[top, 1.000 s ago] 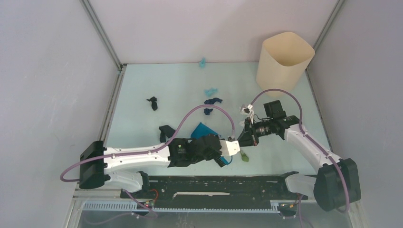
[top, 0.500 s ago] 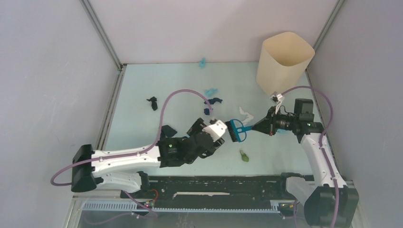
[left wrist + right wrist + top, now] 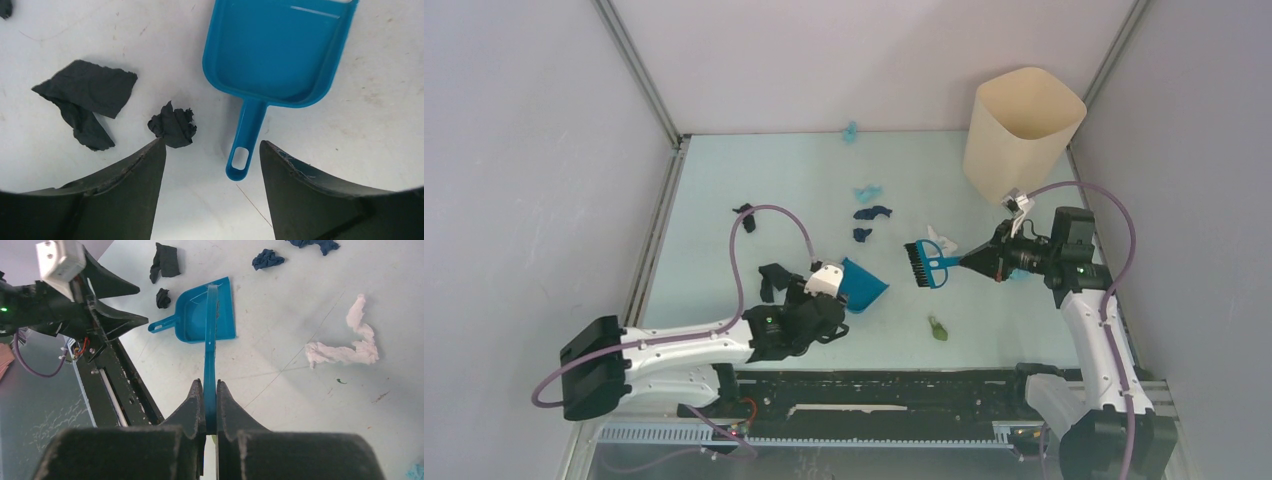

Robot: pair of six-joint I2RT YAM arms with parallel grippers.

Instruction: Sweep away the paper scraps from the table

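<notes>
Pale mint-green worktop [image 3: 724, 190] with crumpled paper scraps [image 3: 871, 212] scattered over its middle and far parts. At right, the right hand [image 3: 210, 385] is clenched on a small blue hand brush [image 3: 210, 340]. The left hand [image 3: 211, 145] is released, its fingers either side of the handle of a blue plastic dustpan [image 3: 280, 50], with two dark scraps to its left.

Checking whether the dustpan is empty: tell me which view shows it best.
Left wrist: the dustpan appears large, from above, nothing in it, handle whole. Right wrist shows it smaller, crossed by the brush handle. Top external shows it small, partly behind the left arm.
</notes>
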